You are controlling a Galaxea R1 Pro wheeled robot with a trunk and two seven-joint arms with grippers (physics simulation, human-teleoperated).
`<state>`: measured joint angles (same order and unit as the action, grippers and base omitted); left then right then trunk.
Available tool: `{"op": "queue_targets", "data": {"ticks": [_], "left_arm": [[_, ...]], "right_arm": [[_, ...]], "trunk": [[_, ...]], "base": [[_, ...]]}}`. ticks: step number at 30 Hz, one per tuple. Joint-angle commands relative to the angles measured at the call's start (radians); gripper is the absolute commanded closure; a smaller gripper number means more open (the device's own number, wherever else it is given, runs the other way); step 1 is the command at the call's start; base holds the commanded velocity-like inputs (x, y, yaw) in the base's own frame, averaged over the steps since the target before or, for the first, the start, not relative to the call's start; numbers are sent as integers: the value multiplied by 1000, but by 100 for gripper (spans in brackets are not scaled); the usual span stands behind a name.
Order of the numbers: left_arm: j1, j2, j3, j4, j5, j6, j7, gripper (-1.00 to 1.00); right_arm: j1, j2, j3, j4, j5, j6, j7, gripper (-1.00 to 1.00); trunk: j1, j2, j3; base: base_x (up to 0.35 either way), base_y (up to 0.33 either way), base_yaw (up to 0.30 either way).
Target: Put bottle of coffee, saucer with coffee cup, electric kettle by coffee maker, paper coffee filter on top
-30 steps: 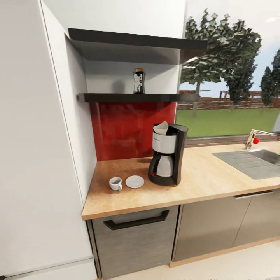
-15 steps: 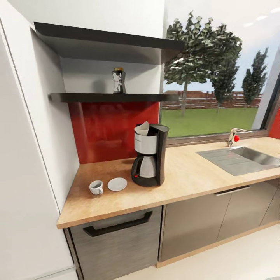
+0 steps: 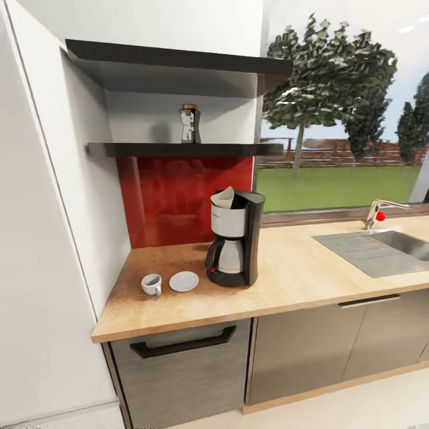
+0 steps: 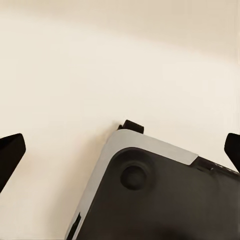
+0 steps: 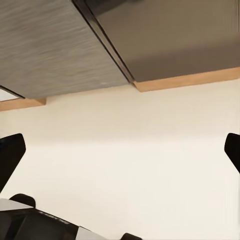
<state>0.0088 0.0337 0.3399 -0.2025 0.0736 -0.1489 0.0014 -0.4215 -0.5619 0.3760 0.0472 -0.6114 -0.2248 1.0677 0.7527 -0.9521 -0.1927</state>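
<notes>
The long light-wood kitchen countertop runs over grey cabinet fronts, with a steel sink set in it well to the right of the coffee maker. The tall black coffee maker, with silver-white housing and a silvery carafe, stands upright near the counter's left end; it looks heavy and stable and should stay put. A white folded paper coffee filter sits on top of it, light and easily knocked off. Above and left of the coffee maker, on the thin glossy black kitchen shelf, stands the small dark bottle of coffee with a yellow-gold lid: probably glass, smooth and breakable, best gripped around its body. Just left of the coffee maker lies the round white saucer, thin and hard to pinch except at the rim. Beside it stands the tiny white coffee cup, fragile, best taken across its rim.

The left gripper and right gripper are both spread wide over the pale floor, holding nothing.
</notes>
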Motion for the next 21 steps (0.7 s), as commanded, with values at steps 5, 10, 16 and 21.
{"op": "queue_targets", "data": {"ticks": [5, 10, 16, 21], "left_arm": [[0, 0, -2, -1, 8, -1, 0, -100], [0, 0, -2, -1, 8, -1, 0, -100], [0, 0, -3, -1, 8, -1, 0, -100], [0, 0, -3, -1, 8, -1, 0, -100]], "right_arm": [[-2, 1, 9, 3, -7, -7, 3, -100], [-2, 1, 9, 3, -7, -7, 2, -100], [-2, 1, 9, 3, -7, -8, -2, -100], [-2, 1, 9, 3, -7, -8, -38, -100]], "trunk": [[0, -1, -1], [0, -1, -1], [0, -1, -1], [0, -1, -1]], "base": [[0, -267, 66], [0, -285, 148], [-1, -108, 248], [-129, -113, 268]]}}
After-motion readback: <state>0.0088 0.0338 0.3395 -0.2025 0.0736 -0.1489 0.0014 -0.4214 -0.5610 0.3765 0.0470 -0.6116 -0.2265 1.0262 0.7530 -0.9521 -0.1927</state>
